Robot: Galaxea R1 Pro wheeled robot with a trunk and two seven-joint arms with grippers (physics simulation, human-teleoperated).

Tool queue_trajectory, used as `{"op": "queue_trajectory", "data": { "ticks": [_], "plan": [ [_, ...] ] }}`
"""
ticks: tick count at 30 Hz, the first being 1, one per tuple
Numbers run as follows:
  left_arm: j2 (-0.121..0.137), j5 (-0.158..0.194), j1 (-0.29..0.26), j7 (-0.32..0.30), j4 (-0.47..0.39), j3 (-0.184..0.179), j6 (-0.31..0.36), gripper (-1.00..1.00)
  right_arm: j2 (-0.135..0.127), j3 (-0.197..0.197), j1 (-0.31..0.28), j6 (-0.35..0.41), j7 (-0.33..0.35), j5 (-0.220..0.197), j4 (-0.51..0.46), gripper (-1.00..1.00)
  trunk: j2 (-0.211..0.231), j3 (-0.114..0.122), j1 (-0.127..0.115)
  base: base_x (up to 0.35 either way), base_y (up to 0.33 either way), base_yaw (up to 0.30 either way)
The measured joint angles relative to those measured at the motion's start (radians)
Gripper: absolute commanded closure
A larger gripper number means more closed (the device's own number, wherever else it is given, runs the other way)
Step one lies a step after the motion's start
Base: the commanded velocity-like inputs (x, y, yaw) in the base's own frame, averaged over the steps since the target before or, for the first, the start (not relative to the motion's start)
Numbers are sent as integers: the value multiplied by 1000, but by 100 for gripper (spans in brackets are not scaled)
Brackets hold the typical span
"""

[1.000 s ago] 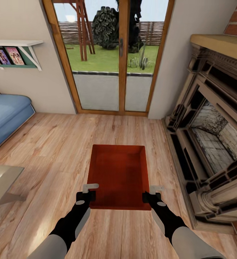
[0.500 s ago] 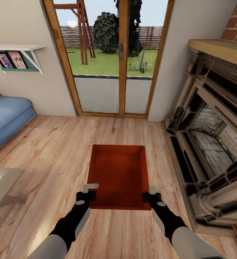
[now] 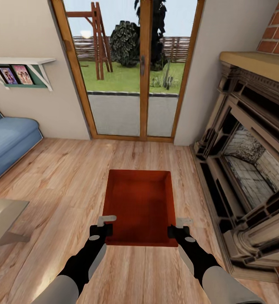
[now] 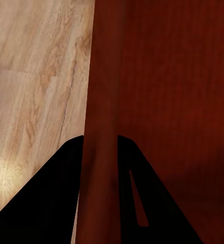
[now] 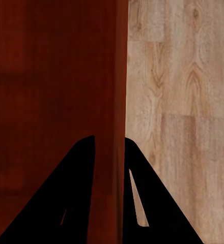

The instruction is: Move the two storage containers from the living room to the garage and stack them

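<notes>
One orange-red open-top storage container [image 3: 139, 202] hangs level in front of me above the living room's wood plank floor [image 3: 50, 169]. My left gripper [image 3: 106, 228] is shut on its left wall near the near corner, and my right gripper [image 3: 174, 230] is shut on its right wall. In the left wrist view the left gripper [image 4: 100, 142] has a dark finger on each side of the container's [image 4: 168, 76] thin wall. The right wrist view shows the same hold, with the right gripper [image 5: 109, 140] pinching the container's [image 5: 56, 76] wall over the plank floor.
Wood-framed glass doors [image 3: 131, 84] stand straight ahead. An ornate stone fireplace [image 3: 249, 160] runs along the right. A blue sofa [image 3: 8, 139] and a wall shelf [image 3: 21, 67] are at the left, and a glass table corner [image 3: 0, 215] is at the near left.
The room has slid slightly down in the picture, so the camera has moved. The container and both grippers keep the same place in front of me.
</notes>
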Motion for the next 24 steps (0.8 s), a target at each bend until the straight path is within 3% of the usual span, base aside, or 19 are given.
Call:
{"op": "queue_trajectory", "data": {
  "ticks": [24],
  "plan": [
    [0,0,0,0,1,0,0,100,0,0,0,1,0,0,1,100,0,37,0,0,0,0]
  ]
}}
